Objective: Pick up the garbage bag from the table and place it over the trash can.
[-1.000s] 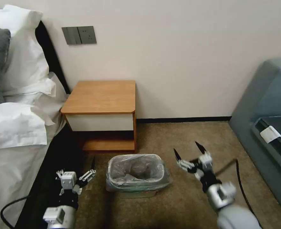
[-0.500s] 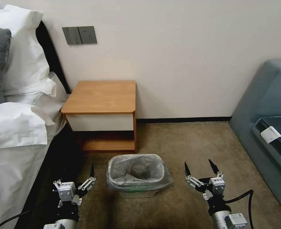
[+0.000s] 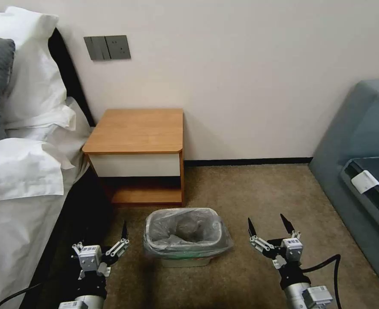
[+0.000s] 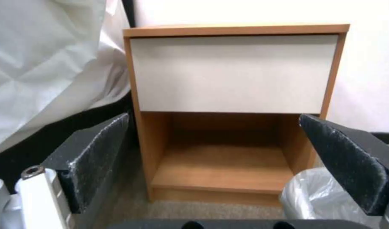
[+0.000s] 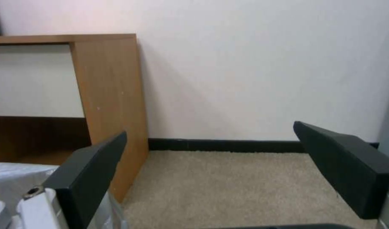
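Observation:
The garbage bag (image 3: 183,231), thin translucent grey plastic, lines the cream trash can (image 3: 184,260) on the carpet, its edge folded out over the rim. Just behind the bin stands the table (image 3: 138,128), its wood top bare. My left gripper (image 3: 101,240) hangs open to the left of the bin, holding nothing. My right gripper (image 3: 266,225) hangs open to the right of it, also holding nothing. The left wrist view has the left gripper (image 4: 220,159) facing the table (image 4: 232,73), with the bag (image 4: 313,197) at one corner. The right wrist view shows the right gripper (image 5: 215,168), the table's side (image 5: 110,95) and a bit of the bag (image 5: 16,181).
A bed with white pillows (image 3: 31,86) and sheets runs along the left, close to my left arm. A grey-blue sofa (image 3: 361,141) stands at the right. The wall (image 3: 241,77) is behind the table. Open carpet (image 3: 249,189) lies between the bin and the sofa.
A second ago my right gripper was tilted close to the bin's right side. It has drawn back lower and to the right and now points forward. The left gripper has shifted slightly.

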